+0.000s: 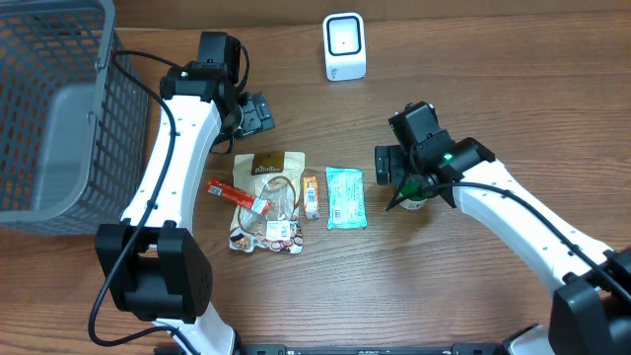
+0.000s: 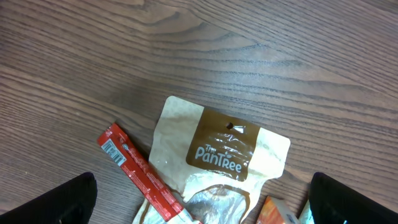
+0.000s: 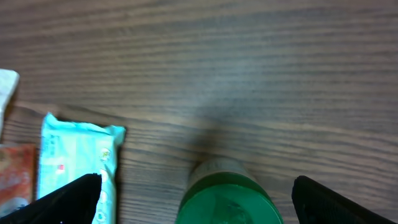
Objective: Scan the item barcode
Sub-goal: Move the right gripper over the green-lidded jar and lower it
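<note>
- The task is only just getting under way: no item is being held, and nothing is being shown to the scanner. It is standing alone near the far edge of the table, well apart from the goods.
- The goods are lying in a row mid-table: a pouch, a red stick lying across the pouch's lower left, an orange bar and a teal packet. A green-capped bottle is standing just right of the packet.
- The left arm is hovering over the top of the pouch, its jaws standing wide and gripping nothing.
- The right arm is hanging over the bottle with its jaws wide. The green cap is sitting between them in the wrist view, but I cannot tell whether they are touching it.
- The bottle is looking like the item about to be taken. Closing on it, lifting it and turning its barcode to the scanner are all remaining.
- No barcode is showing on the bottle. One is showing on the end of the red stick.
- A basket is sitting at the left, probably waiting for scanned goods.
</note>
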You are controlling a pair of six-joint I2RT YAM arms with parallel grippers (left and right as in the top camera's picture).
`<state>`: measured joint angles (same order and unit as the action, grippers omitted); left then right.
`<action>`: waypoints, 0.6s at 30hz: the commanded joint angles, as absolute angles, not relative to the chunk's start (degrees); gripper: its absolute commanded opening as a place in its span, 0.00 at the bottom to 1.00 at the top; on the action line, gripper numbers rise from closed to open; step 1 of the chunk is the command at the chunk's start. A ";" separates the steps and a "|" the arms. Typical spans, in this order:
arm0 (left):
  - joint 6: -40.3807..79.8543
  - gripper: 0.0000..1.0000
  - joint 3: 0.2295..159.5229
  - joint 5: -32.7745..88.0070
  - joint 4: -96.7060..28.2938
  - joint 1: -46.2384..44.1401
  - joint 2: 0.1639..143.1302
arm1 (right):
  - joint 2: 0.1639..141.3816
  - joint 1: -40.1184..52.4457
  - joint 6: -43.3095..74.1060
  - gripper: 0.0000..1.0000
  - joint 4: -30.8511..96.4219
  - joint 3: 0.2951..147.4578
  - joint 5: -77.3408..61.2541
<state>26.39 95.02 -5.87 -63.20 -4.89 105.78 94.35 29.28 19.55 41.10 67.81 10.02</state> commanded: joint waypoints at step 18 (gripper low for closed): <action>25.74 0.99 95.72 -6.42 -63.16 -4.95 104.88 | 95.29 29.17 20.03 1.00 44.47 67.44 12.01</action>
<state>26.39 95.02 -5.87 -63.20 -4.89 105.78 95.00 29.28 19.51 44.56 67.81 10.98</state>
